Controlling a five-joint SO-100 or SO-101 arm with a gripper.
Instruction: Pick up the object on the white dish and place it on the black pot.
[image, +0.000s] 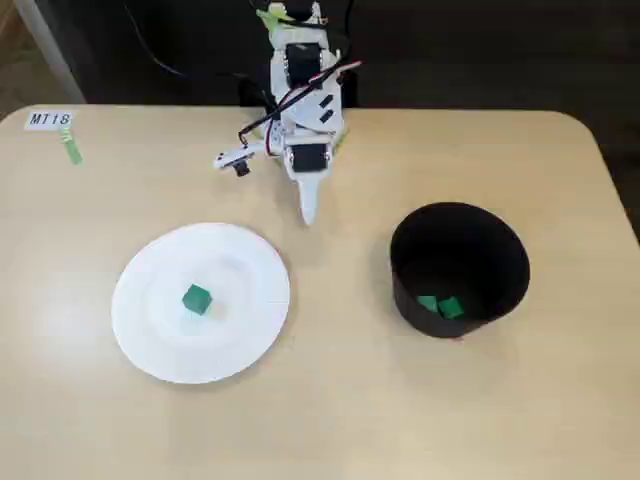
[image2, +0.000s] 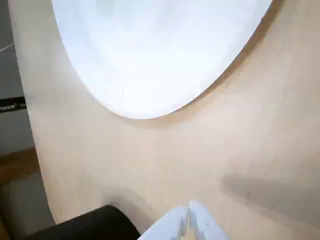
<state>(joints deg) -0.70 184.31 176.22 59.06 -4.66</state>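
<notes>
Green cube (image: 197, 298): tiny, bright, mid-plate, well clear of the fingers.
White paper plate (image: 150, 340): round, ribbed rim, on tan desk (image: 330, 420).
Fingers (image: 308, 212): white, closed together, empty, between plate and pot.
Black round pot (image: 458, 262): two green pieces (image: 440, 305) inside.

White arm (image: 305, 120), black motors, red-black cables

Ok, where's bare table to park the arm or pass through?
Free: the strip between the white dish and the black pot, the whole near edge, and the far right corner. Crowded: only around the gripper behind the dish, and the label far left.
</notes>
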